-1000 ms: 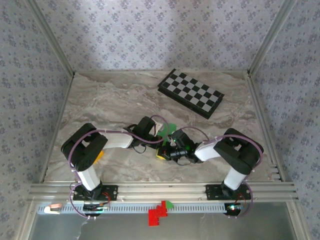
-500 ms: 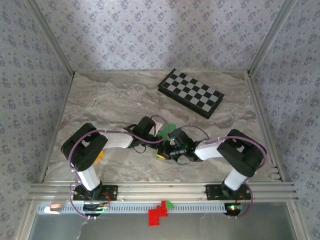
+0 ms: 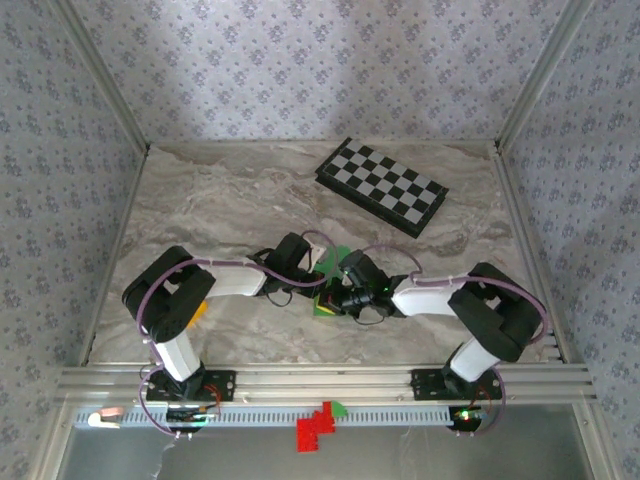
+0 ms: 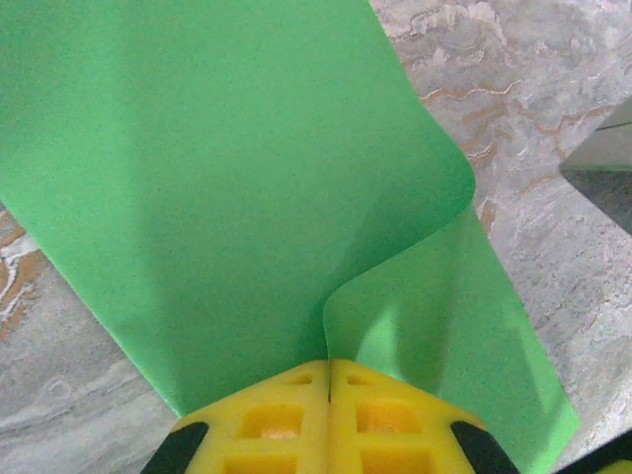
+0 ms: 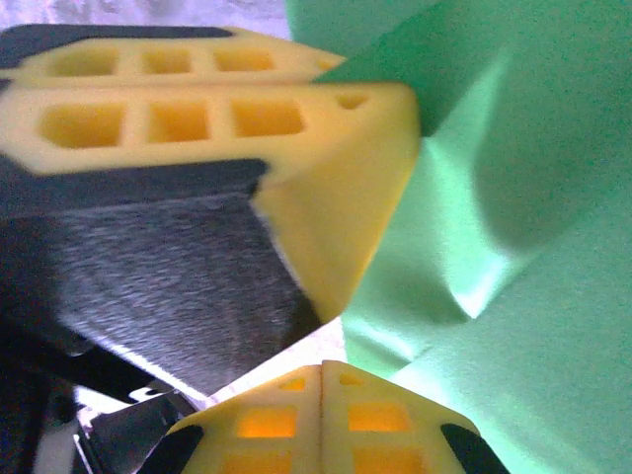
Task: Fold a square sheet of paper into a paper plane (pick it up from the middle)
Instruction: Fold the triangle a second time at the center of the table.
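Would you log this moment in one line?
left end effector: shut on square sheet of paper | right end effector: shut | sheet: curled

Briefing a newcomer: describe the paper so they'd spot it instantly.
On the table, look front-centre where the left gripper and right gripper converge. The left one pinches the paper: a curled, plain bright green sheet, unlike the checkerboard behind.

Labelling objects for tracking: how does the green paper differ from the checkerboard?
The green paper is plain; the checkerboard has black-and-white squares. The paper curls, pinched in the shut left gripper; the checkerboard lies flat on the table, untouched. The paper is near the arms, the checkerboard toward the far right.
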### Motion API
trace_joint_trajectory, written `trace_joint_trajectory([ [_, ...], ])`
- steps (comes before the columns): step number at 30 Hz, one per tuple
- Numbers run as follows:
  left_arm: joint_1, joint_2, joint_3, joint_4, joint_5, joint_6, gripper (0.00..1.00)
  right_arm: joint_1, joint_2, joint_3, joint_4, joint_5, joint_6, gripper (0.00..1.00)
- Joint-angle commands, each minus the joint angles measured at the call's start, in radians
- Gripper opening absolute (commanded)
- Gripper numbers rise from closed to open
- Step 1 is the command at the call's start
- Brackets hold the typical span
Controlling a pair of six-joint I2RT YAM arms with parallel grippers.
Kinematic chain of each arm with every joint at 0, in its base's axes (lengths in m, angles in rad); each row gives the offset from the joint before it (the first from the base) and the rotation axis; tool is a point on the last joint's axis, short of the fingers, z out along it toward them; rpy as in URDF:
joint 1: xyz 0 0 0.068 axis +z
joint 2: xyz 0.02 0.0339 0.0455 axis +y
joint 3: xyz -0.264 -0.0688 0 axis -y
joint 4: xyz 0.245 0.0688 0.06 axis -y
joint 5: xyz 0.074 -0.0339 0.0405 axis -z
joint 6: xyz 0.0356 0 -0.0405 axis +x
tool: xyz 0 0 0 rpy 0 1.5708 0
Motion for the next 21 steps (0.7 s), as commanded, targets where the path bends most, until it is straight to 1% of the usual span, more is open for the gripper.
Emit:
trace_joint_trajectory([
  [1,0.005,0.067,-0.021,-0.129,-0.052,0.003,0.00,0.007,0.003,0.011,0.029,-0.002,-0.005,0.00],
  [7,0.005,0.066,-0.023,-0.130,-0.052,0.003,0.00,0.030,0.086,0.012,0.099,-0.011,0.026,0.00],
  [12,0.005,0.064,-0.023,-0.130,-0.051,0.003,0.00,0.030,0.124,-0.023,0.076,0.001,0.031,0.00],
  [15,0.006,0.067,-0.023,-0.130,-0.051,0.003,0.00,0.030,0.109,-0.008,-0.001,0.010,0.005,0.00],
  [17,0.005,0.066,-0.023,-0.130,-0.053,0.001,0.00,0.024,0.087,-0.005,-0.023,0.011,-0.001,0.00],
  [19,0.005,0.066,-0.023,-0.130,-0.052,0.001,0.00,0.008,0.060,-0.012,-0.014,0.003,-0.003,0.00],
  [21,0.005,0.068,-0.023,-0.130,-0.053,0.001,0.00,-0.018,0.018,-0.034,0.033,-0.010,0.008,0.00],
])
